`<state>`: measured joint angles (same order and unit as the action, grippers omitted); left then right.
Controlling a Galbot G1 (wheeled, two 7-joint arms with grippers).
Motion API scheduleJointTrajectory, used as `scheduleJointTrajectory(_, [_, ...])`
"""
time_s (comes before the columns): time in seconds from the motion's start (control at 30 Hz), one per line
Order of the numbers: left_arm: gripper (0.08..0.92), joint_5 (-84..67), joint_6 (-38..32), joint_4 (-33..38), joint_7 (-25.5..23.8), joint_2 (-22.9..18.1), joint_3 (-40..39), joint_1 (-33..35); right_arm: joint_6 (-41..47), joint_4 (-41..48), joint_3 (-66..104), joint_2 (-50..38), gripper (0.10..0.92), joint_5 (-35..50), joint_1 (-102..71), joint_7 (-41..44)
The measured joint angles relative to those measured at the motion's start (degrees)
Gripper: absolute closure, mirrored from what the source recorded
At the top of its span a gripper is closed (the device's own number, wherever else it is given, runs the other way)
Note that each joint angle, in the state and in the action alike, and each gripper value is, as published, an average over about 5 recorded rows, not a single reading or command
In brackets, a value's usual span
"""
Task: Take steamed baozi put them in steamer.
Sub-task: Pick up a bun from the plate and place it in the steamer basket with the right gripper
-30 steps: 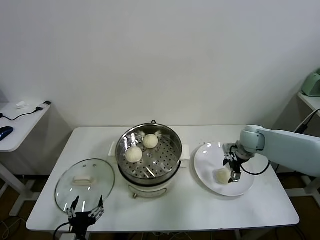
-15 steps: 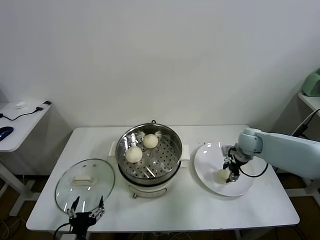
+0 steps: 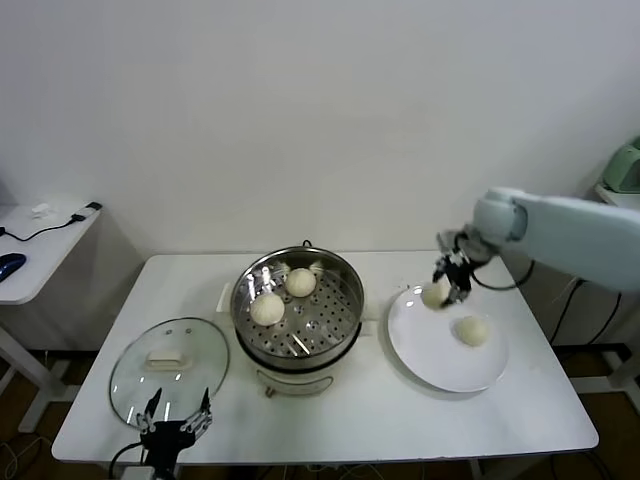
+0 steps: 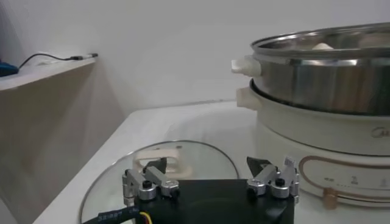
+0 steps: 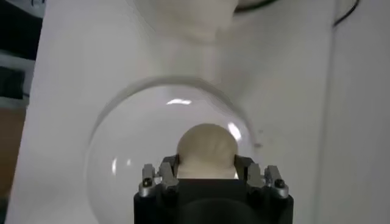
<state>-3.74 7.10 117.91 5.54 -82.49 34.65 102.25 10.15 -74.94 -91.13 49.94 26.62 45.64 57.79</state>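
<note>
Since a second ago, the right end effector (image 3: 444, 283) has risen from the flat white round plate (image 3: 440, 368) and now hangs above the plate's rim on the steamer side, clamped on one small, smooth, cream-white steamed bun (image 3: 433, 294). The right wrist view confirms the grip: the round bun (image 5: 206, 150) sits between the two fingers, with the plate (image 5: 122, 158) below it and clear of it.

A second bun of the same kind (image 3: 471, 331) now lies bare on the plate, where a second ago the arm hid it. Two more buns (image 3: 268, 309) and (image 3: 301, 282) rest on the perforated tray inside the round shiny stainless-steel steamer (image 3: 340, 335) with its white base, standing mid-bench. A round glass lid (image 3: 168, 360) lies flat on the white bench (image 3: 400, 420) beside the steamer.

The left end effector (image 3: 172, 425) waits at the bench's near edge over the lid, its fingers spread wide and holding nothing.

Risks from here, as I judge them: the bun is soft and smooth, so a hard squeeze may dent it, while a loose one may let it slip during the carry and drop onto the bench between plate and steamer. A low path could knock the bun or fingers against the steamer's raised rim. A release over the two seated buns could send it rolling against them.
</note>
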Motion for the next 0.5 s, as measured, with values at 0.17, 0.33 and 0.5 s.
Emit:
scheduleJointTrajectory(0.17, [0.177, 0.2, 0.0, 0.2, 0.0, -0.1, -0.3, -0.1, -6.0, -2.7, 1.4, 5.5, 0.406, -0.3, 5.4, 2.1])
scheduleJointTrajectory(0.33, [0.177, 0.4, 0.2, 0.4, 0.0, -0.2, -0.3, -0.1, -12.3, -6.8, 2.9, 10.9, 0.406, -2.8, 7.0, 3.5])
scheduleJointTrajectory(0.5, [0.177, 0.4, 0.2, 0.4, 0.0, -0.3, -0.1, 0.1, -18.2, -9.5, 3.6, 15.7, 0.406, -6.6, 5.9, 4.0])
